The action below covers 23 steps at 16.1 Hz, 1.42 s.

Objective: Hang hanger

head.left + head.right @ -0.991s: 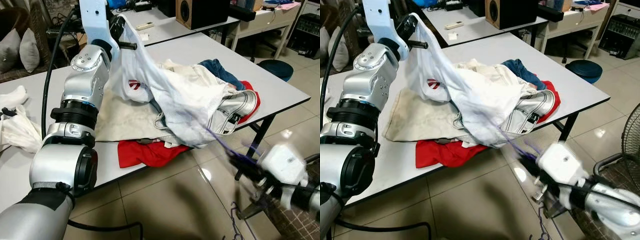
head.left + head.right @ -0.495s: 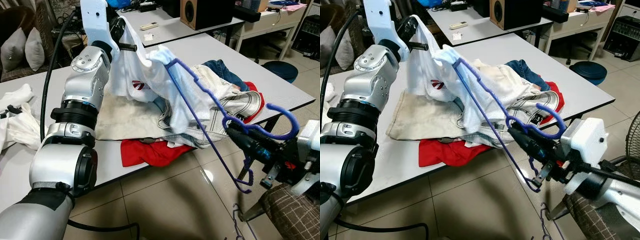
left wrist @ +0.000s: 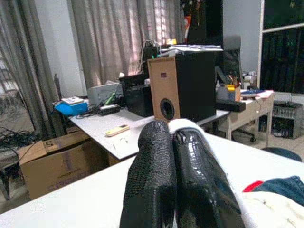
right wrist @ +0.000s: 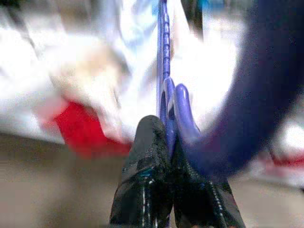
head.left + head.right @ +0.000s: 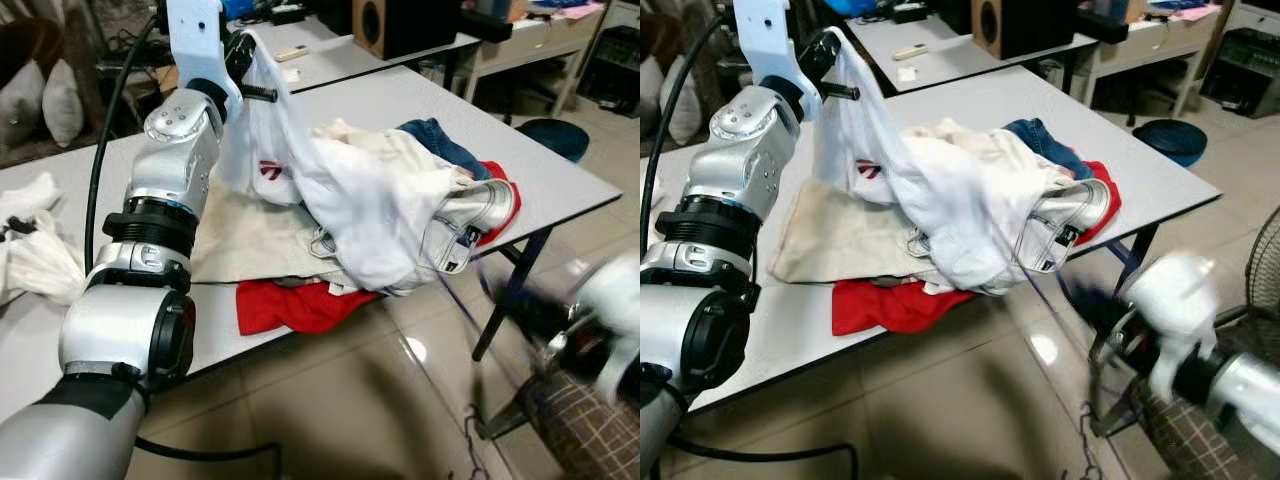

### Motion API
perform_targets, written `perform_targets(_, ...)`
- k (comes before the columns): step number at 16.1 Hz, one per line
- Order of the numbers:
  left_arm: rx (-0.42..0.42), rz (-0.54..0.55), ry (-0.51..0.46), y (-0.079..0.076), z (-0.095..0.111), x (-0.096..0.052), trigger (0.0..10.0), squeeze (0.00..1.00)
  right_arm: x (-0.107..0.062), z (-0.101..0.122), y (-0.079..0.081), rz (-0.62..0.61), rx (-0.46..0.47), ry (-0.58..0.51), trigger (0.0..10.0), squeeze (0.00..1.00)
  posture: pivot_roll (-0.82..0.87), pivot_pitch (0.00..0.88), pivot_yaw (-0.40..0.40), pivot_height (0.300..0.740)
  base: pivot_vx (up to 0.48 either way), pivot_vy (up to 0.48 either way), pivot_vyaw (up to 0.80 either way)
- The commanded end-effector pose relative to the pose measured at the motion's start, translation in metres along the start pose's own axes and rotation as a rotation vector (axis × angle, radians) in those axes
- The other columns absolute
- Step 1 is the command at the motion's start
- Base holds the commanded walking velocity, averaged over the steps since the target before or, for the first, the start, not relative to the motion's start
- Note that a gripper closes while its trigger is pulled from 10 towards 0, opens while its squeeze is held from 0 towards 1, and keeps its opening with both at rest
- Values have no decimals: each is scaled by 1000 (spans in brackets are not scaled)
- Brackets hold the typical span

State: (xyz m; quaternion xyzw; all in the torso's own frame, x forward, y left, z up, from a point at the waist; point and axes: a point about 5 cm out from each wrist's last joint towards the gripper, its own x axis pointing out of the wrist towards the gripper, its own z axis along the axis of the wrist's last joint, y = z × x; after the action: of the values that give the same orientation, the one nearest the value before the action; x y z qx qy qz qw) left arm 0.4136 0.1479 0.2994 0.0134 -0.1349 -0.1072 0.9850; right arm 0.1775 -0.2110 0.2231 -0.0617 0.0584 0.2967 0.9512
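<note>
Two grippers are at work, well apart from each other. My left gripper (image 3: pixel 173 183) is raised above the far left part of the table (image 5: pixel 420 100), its black fingers (image 3: pixel 149 180) pressed together on a pinch of a white shirt (image 5: pixel 350 195). The shirt drapes down from that pinch onto a heap of clothes (image 5: pixel 1060 190), where jeans, a red garment and a cream cloth lie mixed together.

My right gripper (image 4: pixel 171 190) is low, off the near right edge of the table and above the tiled floor. In the right wrist view its fingers are clamped on the neck of a purple hanger (image 4: pixel 166 95), with the hook curving off to one side, large and out of focus.

The relation that matters: the hanger's long axis runs from the right gripper up and away toward the shirt, so the shirt lies ahead of the hanger and toward my left. The right arm carries the hanger; the left arm is nearer the shirt's collar.

Much is hard to read. In the head views the right arm is a white smear of motion blur, and the hanger shows there as faint purple streaks by the table edge. I cannot tell whether the hanger's far tip is inside the shirt or just beside it. No rail or hook for hanging is visible.
</note>
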Motion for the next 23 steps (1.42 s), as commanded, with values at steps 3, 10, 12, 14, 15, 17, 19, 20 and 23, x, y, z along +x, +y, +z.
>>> perform_targets(3,21,20,-23,5,7,1,0,0,-13,-8,12,102,-124,177,10000,0,-149,0,144,740,0,0,0)
perform_targets(10,22,8,-12,1,1,1,0,0,-12,-30,22,88,-44,262,10000,0,-164,0,150,740,0,0,0)
perform_targets(12,24,5,-11,0,1,1,0,0,-11,-29,35,173,18,188,10000,0,-159,0,144,740,0,0,0)
perform_targets(14,35,6,14,2,-7,-2,0,0,-15,-16,37,206,83,27,10000,0,-156,0,140,740,0,0,0)
perform_targets(15,35,6,14,2,-7,-2,0,0,-15,-16,37,206,83,27,10000,0,-156,0,140,740,0,0,0)
perform_targets(17,42,49,88,9,-30,-8,0,0,-18,-10,48,291,126,-3,10000,0,-155,0,139,740,0,0,0)
perform_targets(19,43,65,117,12,-39,-11,0,0,-19,-16,53,323,133,47,10000,0,-155,0,139,740,0,0,0)
perform_targets(20,53,71,142,13,-46,-14,0,0,-18,-19,52,302,108,76,10000,0,-153,0,138,740,0,0,0)
perform_targets(23,45,50,198,15,-65,-23,0,0,-8,-3,35,141,129,-112,10000,0,-149,0,144,740,0,0,0)
